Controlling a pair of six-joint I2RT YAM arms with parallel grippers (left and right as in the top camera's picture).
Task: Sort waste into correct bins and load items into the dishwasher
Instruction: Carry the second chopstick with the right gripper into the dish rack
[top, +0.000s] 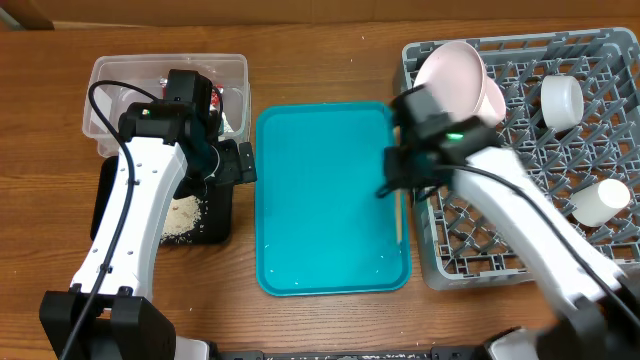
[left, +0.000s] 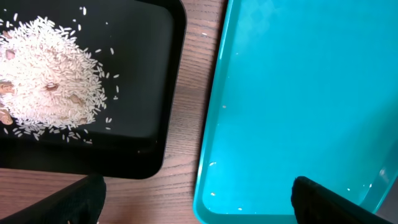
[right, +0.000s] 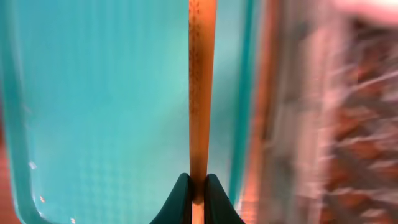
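Observation:
My right gripper (right: 198, 186) is shut on the thin wooden chopsticks (right: 201, 81). It holds them over the right edge of the teal tray (top: 320, 200), beside the grey dish rack (top: 470, 250); they also show in the overhead view (top: 400, 215). A pale pink bowl (top: 455, 80) and two white cups (top: 562, 100) (top: 600, 200) stand in the rack. My left gripper (left: 196, 190) is open and empty, above the gap between the black tray (left: 143, 62) and the teal tray. Rice crumbs (left: 50, 74) with small brown bits lie in the black tray. The clear tub (top: 100, 75) holds a red wrapper (top: 215, 100), partly hidden by my left arm.
The teal tray (left: 298, 93) carries only a few stray grains. The black tray (top: 220, 225) sits just left of it, with the clear tub behind. The rack fills the right side, and bare wood table (top: 330, 60) shows behind the tray.

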